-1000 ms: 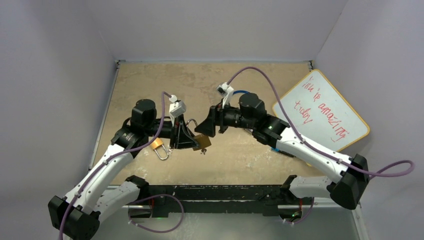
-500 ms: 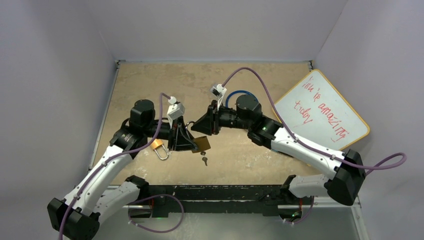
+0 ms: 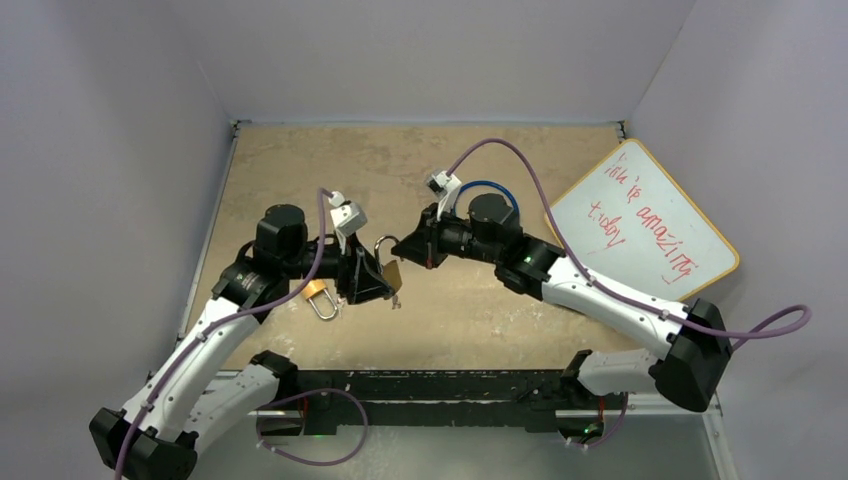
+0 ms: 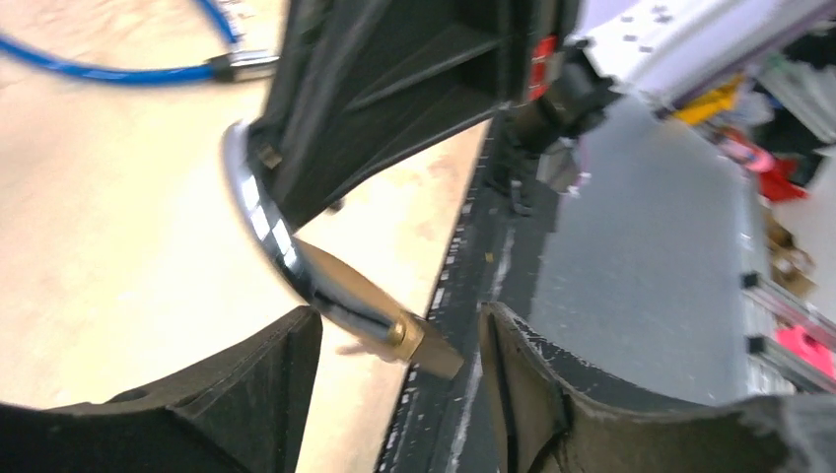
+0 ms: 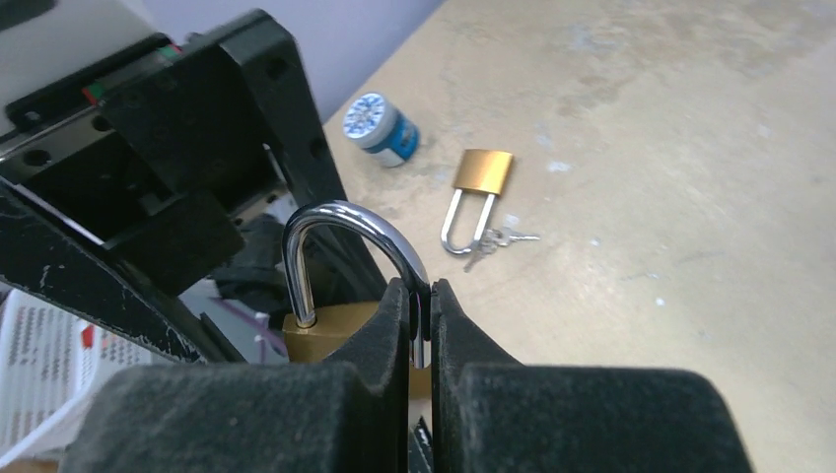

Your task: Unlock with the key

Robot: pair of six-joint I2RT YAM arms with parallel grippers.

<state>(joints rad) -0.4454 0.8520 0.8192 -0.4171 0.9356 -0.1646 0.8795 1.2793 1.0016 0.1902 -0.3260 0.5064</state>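
Padlock (image 5: 330, 333) of brass is held above the table (image 3: 290, 170) between the 2 arms. The right gripper (image 5: 419, 320) is pinched tight on 1 leg of its steel shackle. The left gripper (image 4: 394, 355) stands spread wide, 1 finger on each side of the lock's body, clamping nothing. A 2nd padlock (image 5: 480, 177) lies flat on the table near the left arm, with the keys (image 5: 498, 239) just beside its shackle. A blue-and-white jar (image 5: 380, 128) sits nearby, and a whiteboard (image 3: 640, 220) leans at the right.
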